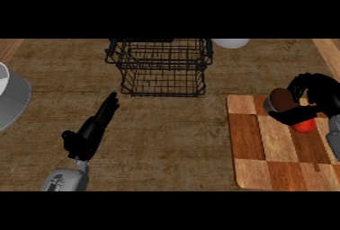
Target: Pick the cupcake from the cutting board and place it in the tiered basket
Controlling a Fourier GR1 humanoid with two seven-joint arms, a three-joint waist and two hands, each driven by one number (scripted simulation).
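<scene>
The cupcake [280, 100], brown-topped in a grey wrapper, lies tipped on its side at the upper part of the checkered wooden cutting board [266, 157]. My right hand [317, 96] curls round the cupcake from the right, thumb and fingers on both sides of it. A small red object [304, 126] lies on the board just below that hand. The black wire tiered basket [161, 67] stands at the top centre of the counter, left of the board. My left hand [93, 128] rests open on the counter at lower left, fingers straight and pointing up-right.
A grey round container [13, 101] sits at the left edge. A white rounded object [230, 43] shows at the top, right of the basket. Brown counter surface lies between the basket and the board.
</scene>
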